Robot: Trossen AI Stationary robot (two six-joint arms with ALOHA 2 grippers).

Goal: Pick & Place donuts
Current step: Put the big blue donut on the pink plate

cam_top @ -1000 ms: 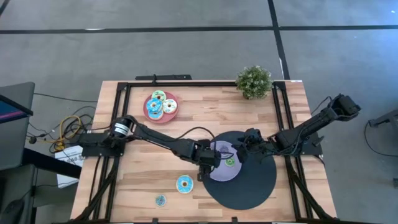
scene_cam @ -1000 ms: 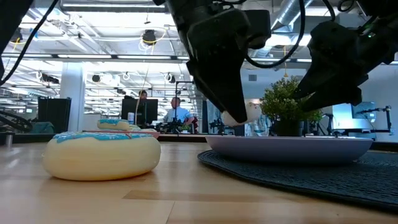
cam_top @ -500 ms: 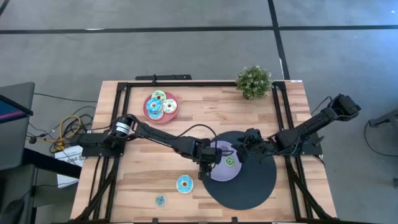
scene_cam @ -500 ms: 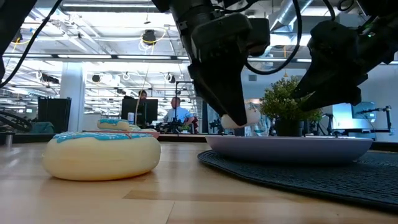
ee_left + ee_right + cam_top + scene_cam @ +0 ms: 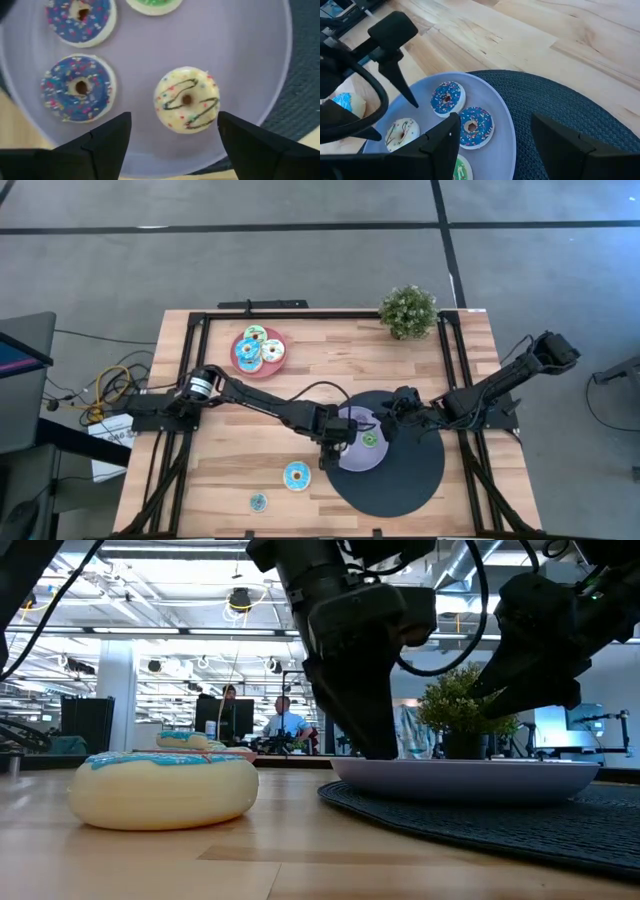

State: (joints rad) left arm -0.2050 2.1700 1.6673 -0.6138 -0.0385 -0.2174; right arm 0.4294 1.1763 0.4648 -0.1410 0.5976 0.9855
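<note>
— Wooden tabletop [image 5: 400,360], black frame round it, a small potted plant [image 5: 408,310] at the far edge. Where are the donuts?

— Spread about. Four on the pink plate [image 5: 279,364] toward the far left, a teal donut [image 5: 296,476] and a smaller one [image 5: 258,502] loose on the wood near the front.

— And the lavender plate [image 5: 250,75]?

— It sits on the dark round mat [image 5: 415,480]. On it lie two blue sprinkled donuts [image 5: 76,95], a green donut [image 5: 369,440] and a cream donut [image 5: 187,99] with dark squiggles.

— Is the left gripper [image 5: 172,145] holding that cream one?

— No. Its fingers stand apart just above the plate, and the cream donut lies flat between them, touched by neither.

— The right gripper [image 5: 492,145]?

— It hangs over the mat's right side, beside the plate, jaws apart, nothing in them.
</note>
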